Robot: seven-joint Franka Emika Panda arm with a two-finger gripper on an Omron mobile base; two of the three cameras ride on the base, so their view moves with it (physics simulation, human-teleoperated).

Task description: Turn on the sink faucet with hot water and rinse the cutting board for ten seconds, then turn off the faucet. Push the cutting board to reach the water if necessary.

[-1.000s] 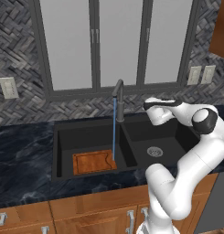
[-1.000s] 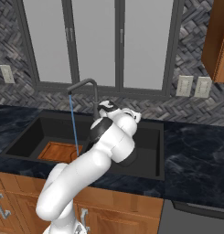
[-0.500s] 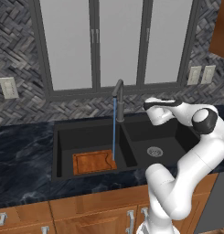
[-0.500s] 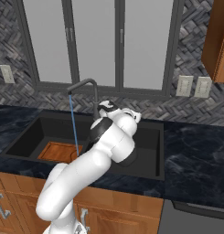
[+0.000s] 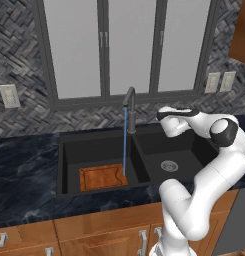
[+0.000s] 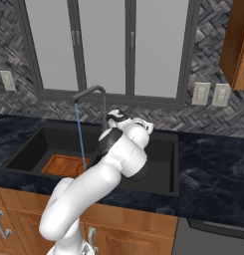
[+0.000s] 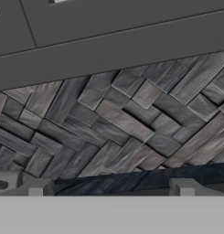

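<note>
The sink faucet [image 5: 129, 106] [image 6: 96, 95] stands behind the divider of the black sink [image 5: 69, 150] [image 6: 29, 144]. A thin blue stream of water [image 5: 125, 142] [image 6: 80, 134] falls from its spout into the left basin. It lands at the right edge of the cutting board [image 5: 102, 177] [image 6: 63, 165], which lies flat at the basin's front. My gripper [image 5: 163, 116] [image 6: 115, 116] [image 7: 111, 187] hovers over the right basin, right of the faucet post, and faces the backsplash. Its fingertips [image 7: 36, 186] stand wide apart, open, with nothing between them.
The right basin has a round metal drain [image 5: 168, 165]. A dark marble counter [image 5: 24, 175] [image 6: 213, 164] flanks the sink. Behind it are a herringbone backsplash [image 7: 122, 119], windows and wall outlets [image 5: 9, 95] [image 6: 211, 94]. A wooden cabinet [image 6: 235, 40] hangs upper right.
</note>
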